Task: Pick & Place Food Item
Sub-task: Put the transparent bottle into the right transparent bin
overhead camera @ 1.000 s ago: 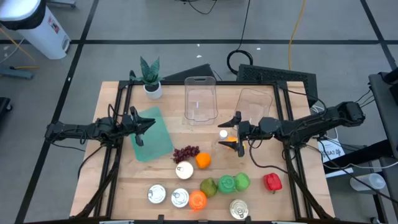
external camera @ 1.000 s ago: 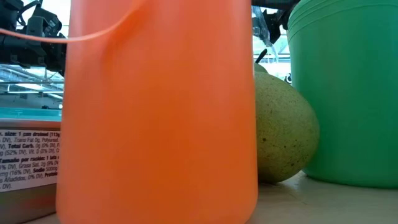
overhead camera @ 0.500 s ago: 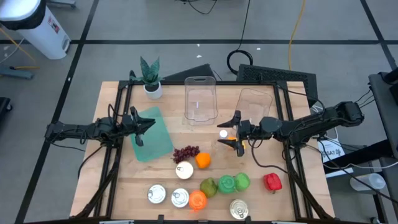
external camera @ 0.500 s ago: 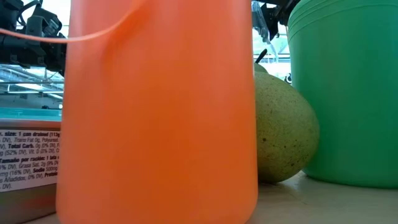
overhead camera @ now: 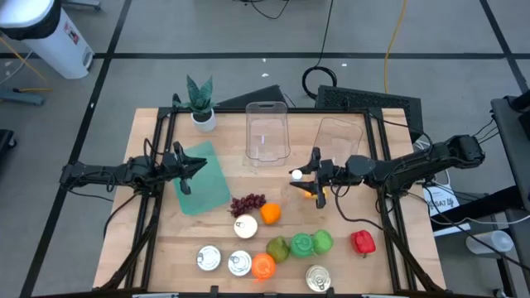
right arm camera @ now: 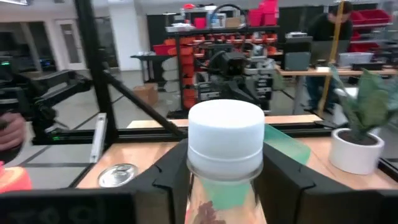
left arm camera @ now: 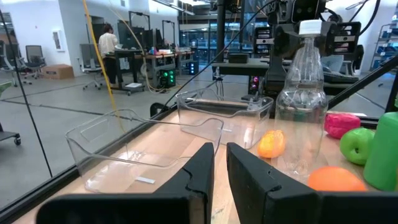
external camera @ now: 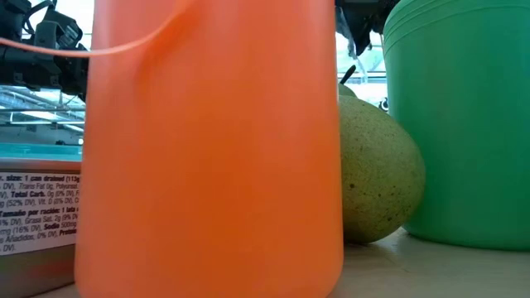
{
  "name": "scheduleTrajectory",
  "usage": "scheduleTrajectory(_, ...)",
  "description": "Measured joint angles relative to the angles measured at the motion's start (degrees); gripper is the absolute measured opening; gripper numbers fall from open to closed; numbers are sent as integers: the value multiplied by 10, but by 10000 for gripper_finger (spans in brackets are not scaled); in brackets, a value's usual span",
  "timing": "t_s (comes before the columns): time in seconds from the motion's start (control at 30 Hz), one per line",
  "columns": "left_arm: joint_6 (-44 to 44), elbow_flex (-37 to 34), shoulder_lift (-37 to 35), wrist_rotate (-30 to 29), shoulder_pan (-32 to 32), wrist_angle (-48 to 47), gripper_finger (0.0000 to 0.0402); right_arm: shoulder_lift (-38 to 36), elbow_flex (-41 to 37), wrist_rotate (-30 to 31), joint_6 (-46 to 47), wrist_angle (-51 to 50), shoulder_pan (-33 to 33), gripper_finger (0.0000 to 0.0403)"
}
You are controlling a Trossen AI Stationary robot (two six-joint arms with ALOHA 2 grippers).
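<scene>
Right wrist view: tool (right arm camera: 225, 171) around bottle (right arm camera: 225, 155).

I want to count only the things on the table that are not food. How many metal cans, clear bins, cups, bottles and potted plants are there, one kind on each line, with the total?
Metal cans: 4
Clear bins: 2
Cups: 2
Plastic bottle: 1
Potted plant: 1
Total: 10

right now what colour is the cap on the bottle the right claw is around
White. The cap on the clear bottle shows best in the right wrist view, between the right claw's fingers.
</scene>
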Motion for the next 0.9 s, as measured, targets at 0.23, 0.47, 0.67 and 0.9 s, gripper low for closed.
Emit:
scheduleTrajectory(0.23,0,0,0,0,0,0,51,-8,0,-25,-10,38,0,131)
scheduleTrajectory(0.47,-6,0,0,0,0,0,51,-100,0,-26,-29,34,-12,143)
scheduleTrajectory(0.67,-7,0,0,0,0,0,51,-193,55,-23,-62,-102,-30,133)
scheduleTrajectory(0.9,-5,0,0,0,0,2,51,-204,214,68,-123,-339,-39,140)
